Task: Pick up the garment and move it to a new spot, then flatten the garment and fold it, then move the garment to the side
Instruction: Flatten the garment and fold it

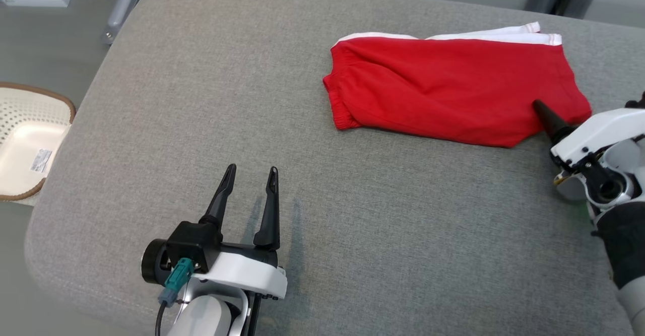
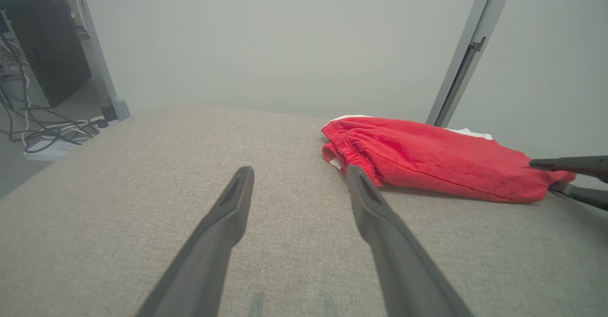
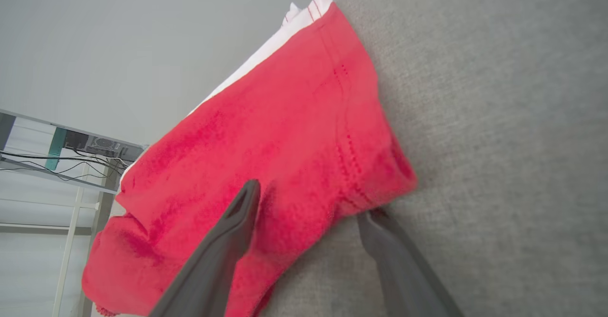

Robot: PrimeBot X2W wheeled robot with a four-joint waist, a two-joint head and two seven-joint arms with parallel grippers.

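Garment (image 1: pixel 453 86) lies folded; my right pincer (image 3: pixel 309 199) gapes astride its corner, my left pincer (image 1: pixel 252 169) gapes empty, well apart.

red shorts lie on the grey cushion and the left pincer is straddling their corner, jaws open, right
Wrong arm: the right pincer straddles the corner of the shorts on the cushion, jaws open, as the right wrist view shows; the left pincer stands apart.
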